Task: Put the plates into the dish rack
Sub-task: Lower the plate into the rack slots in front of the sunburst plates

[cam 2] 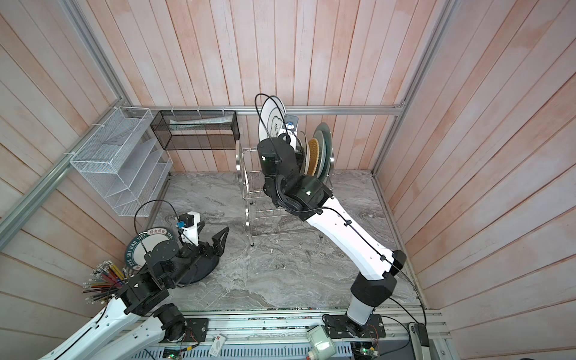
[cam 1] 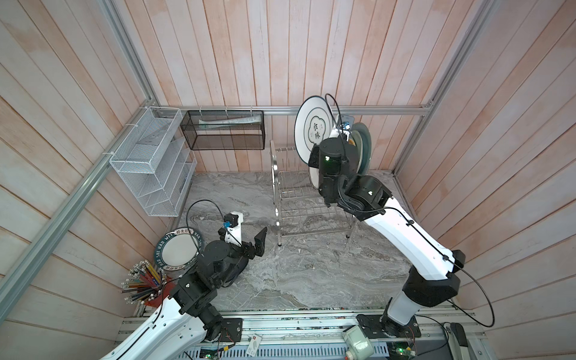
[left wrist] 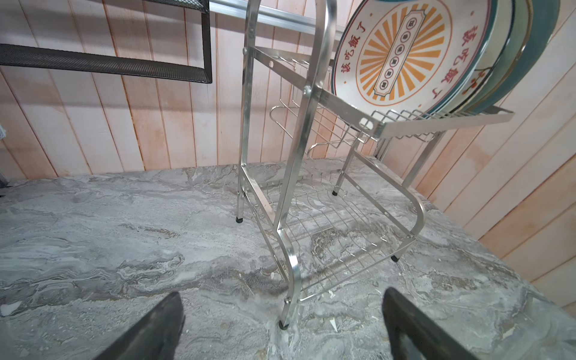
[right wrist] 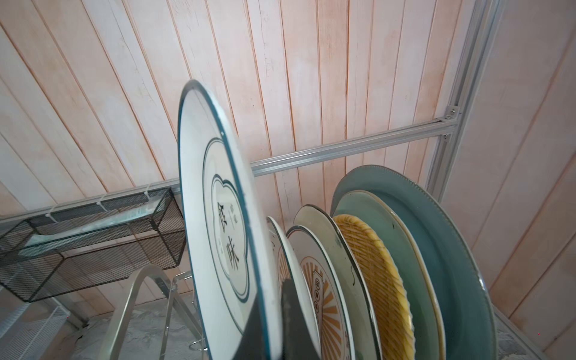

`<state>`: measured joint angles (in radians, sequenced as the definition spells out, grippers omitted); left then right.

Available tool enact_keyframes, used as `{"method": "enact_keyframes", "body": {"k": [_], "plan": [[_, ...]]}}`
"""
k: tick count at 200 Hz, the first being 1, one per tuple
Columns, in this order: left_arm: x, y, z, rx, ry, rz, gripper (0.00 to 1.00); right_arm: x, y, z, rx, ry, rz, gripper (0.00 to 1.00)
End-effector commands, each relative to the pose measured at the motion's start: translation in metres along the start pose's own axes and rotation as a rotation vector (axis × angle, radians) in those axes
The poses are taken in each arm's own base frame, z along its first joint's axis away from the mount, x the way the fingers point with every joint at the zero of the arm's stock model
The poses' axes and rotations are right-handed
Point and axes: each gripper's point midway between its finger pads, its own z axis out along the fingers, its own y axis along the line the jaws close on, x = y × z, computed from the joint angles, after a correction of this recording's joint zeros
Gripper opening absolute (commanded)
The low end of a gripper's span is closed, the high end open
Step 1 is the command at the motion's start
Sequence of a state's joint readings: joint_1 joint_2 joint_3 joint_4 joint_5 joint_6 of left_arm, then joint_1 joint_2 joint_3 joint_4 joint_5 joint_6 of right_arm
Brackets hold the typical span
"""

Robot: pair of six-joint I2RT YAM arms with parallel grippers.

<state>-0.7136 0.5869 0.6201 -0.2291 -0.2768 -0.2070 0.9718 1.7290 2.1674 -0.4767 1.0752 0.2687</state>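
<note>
Down front, the left gripper (cam 2: 215, 238) hangs well above the marble table (cam 1: 311, 280), jaws spread wide and holding nothing, nose aimed at the dish rack (cam 1: 299, 199). Right by it, two plates wait flat on the table: the black plate (cam 2: 202, 269) under that wrist and the dark-rimmed lettered plate (cam 1: 177, 252) just outboard of it, so those are the left arm's to fetch. Move up the table and the rack stands square, lower tier bare. Higher and further back, here is the action: the right gripper (right wrist: 276, 324) is clamped tight on the green-ringed white plate (cam 1: 311, 131), its dark fingers (right wrist: 296, 318) pinching the rim near the bottom. That plate stands on edge, face turned and tilted at an angle to the row already filed on the upper tier: the orange-sunburst plate (left wrist: 402, 53) beside it, then the yellow woven plate (right wrist: 374, 280), with the grey-blue plate (right wrist: 436, 233) at the far end. It rides higher than its neighbours, at the open end of the row, toward the arched tube. Its lower edge is hidden behind the wrist, so whether it touches the pegs I cannot say. As I read it, the free slot lies further left, so the plate must be straightened and shifted left before it is lowered.
</note>
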Motion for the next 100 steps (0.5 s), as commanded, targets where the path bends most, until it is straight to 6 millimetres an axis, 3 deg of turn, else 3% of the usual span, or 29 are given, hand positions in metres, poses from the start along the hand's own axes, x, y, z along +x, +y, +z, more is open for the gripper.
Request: {"method": "enact_keyframes", "body": {"k": [1,48,73,100], "plan": [[0.009,0.002,-0.006,0.004,0.036,0.049,1.00,-0.006,-0.006,-0.001,0.084,-0.031,-0.027,0.00],[0.004,-0.007,-0.014,0.068,0.015,0.041,1.00,0.016,0.006,0.014,0.143,-0.024,-0.172,0.00],[-0.008,-0.029,-0.029,0.215,-0.061,0.031,1.00,0.027,0.012,0.023,0.124,-0.003,-0.215,0.00],[-0.022,-0.049,-0.050,0.359,-0.154,0.030,1.00,0.036,0.005,0.034,0.144,0.019,-0.245,0.00]]}}
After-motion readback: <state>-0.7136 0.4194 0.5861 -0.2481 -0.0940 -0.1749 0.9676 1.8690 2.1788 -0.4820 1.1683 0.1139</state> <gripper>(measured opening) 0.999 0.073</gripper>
